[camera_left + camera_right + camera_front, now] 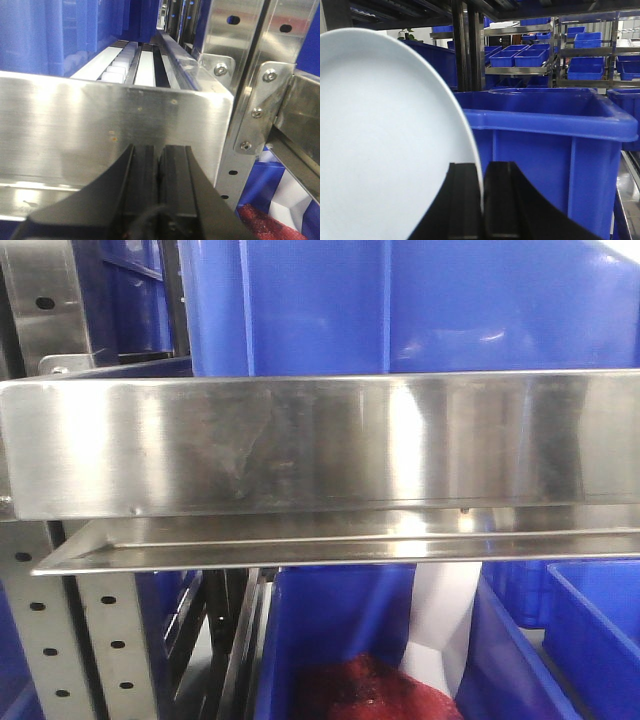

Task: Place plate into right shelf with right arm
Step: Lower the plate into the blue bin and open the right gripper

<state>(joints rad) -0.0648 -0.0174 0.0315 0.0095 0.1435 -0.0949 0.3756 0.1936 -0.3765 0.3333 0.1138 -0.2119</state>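
In the right wrist view my right gripper (482, 172) is shut on the rim of the white plate (385, 145), which stands on edge and fills the left half of the view. A steel shelf with a broad brushed front edge (320, 445) and perforated uprights (40, 640) fills the front view; neither gripper shows there. In the left wrist view my left gripper (159, 155) is shut and empty, close in front of a brushed steel shelf front (100, 125). A perforated upright (250, 115) stands to its right.
A large blue bin (555, 150) stands right behind the plate in the right wrist view, with more blue bins on racks (520, 57) beyond. In the front view blue bins (400, 300) sit on the shelf and one below holds a dark red item (370, 690).
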